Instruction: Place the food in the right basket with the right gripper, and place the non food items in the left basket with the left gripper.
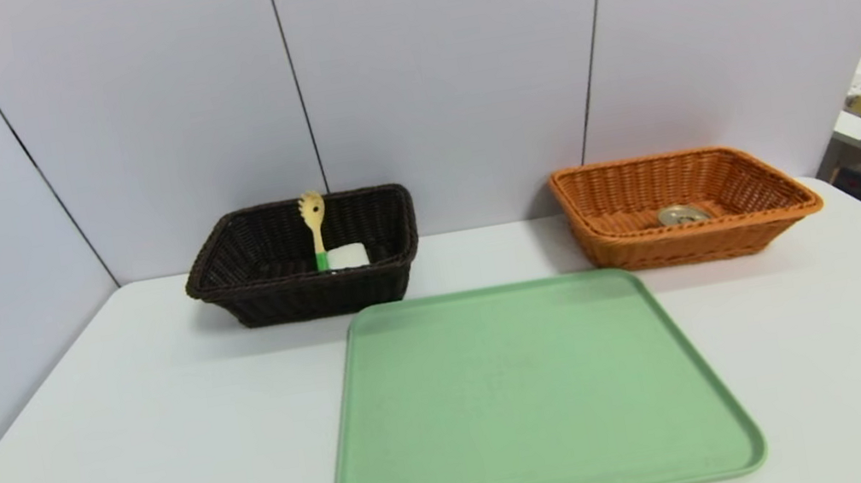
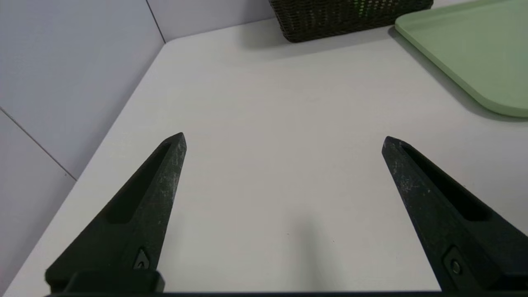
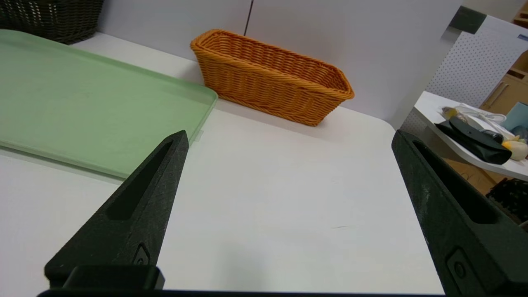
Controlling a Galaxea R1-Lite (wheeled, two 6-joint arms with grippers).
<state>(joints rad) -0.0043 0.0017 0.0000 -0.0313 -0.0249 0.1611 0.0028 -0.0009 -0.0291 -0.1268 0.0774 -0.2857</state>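
Nearest us the left gripper (image 2: 284,140) and right gripper (image 3: 288,136) hang empty with jaws spread wide over the white table (image 1: 128,462), since the pasta fork (image 1: 315,229) and white block (image 1: 347,256) already sit in the dark brown basket (image 1: 309,295) and the tin can (image 1: 683,214) in the orange basket (image 1: 689,239), leaving our green tray (image 1: 533,398) bare

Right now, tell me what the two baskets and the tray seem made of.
Dark basket: woven wicker, maybe plastic rattan; strands slightly glossy.
Orange basket: same weave with a braided rim.
Tray: likely matte moulded plastic; smooth, uniform green, rounded raised lip.
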